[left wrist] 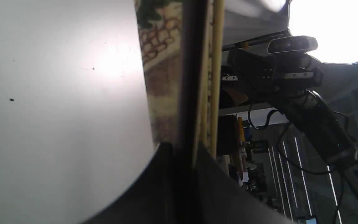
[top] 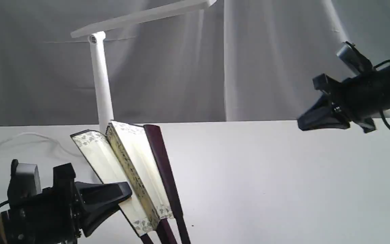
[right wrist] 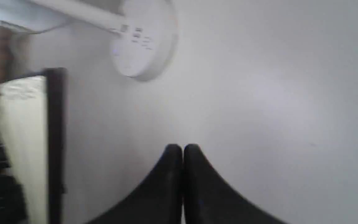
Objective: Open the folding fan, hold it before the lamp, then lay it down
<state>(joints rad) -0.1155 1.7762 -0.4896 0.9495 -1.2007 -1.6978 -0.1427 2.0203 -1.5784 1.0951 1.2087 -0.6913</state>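
Exterior view, fan: the folding fan (top: 130, 169) is only partly spread, leaning in front of the lamp (top: 102, 84), its top edge close before the post's foot.
Exterior view, left arm: low and left of the lamp, reaching level; the left end effector (top: 124, 193) is on the fan's outer fold.
Exterior view, right arm: raised well right of the lamp above the counter (top: 283, 186); the right end effector (top: 303, 123) points toward the fan, well apart from it.
Left wrist view, grip: a dark rib runs between the fingers, which are clenched on the fan.
Right wrist view, state: fingertips pressed together, grasping nothing; the lamp's round base lies beyond.
Handling: probably light. The paper leaf looks easily creased and the wooden guards stiff, so the free maroon guard is the likely hold.
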